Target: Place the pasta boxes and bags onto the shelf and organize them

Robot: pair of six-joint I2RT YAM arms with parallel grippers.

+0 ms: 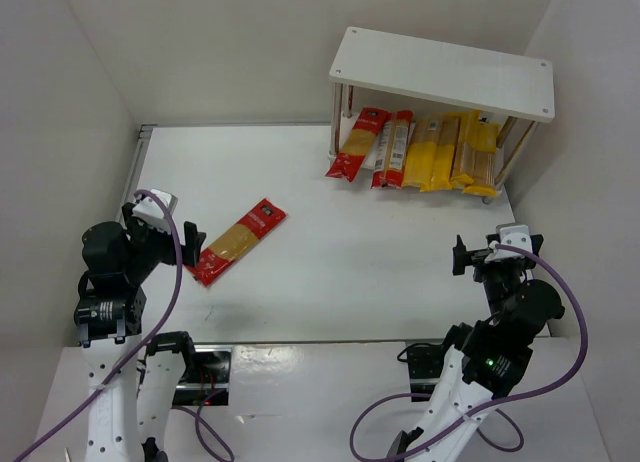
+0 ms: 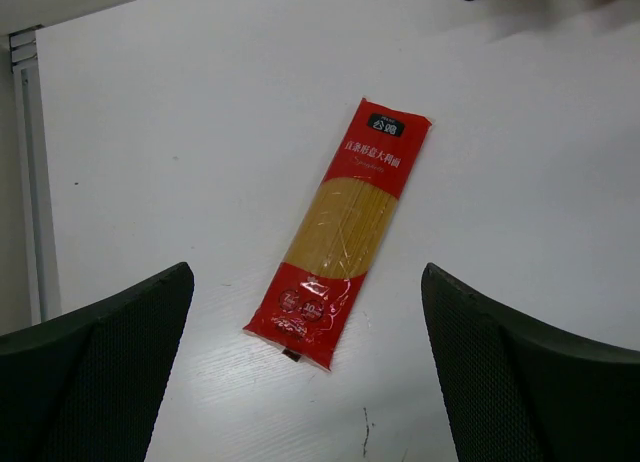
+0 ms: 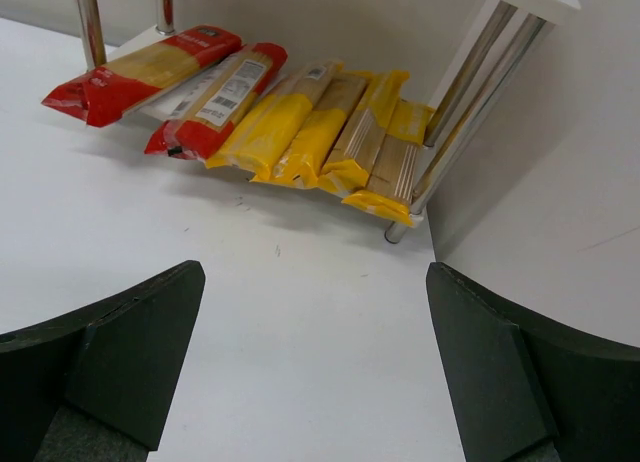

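One red-ended spaghetti bag (image 1: 238, 241) with a clear middle lies flat and slanted on the table at the left; it also shows in the left wrist view (image 2: 340, 229). My left gripper (image 1: 180, 237) is open just left of its near end, above the table and empty. The shelf (image 1: 442, 73) stands at the back right, with several red and yellow packs (image 1: 415, 150) lying side by side under its white top board. They also show in the right wrist view (image 3: 300, 122). My right gripper (image 1: 475, 254) is open and empty, in front of the shelf.
White walls close in the table on the left, back and right. The shelf's thin posts (image 3: 470, 92) stand near the right wall. A metal strip (image 2: 28, 182) runs along the table's left edge.
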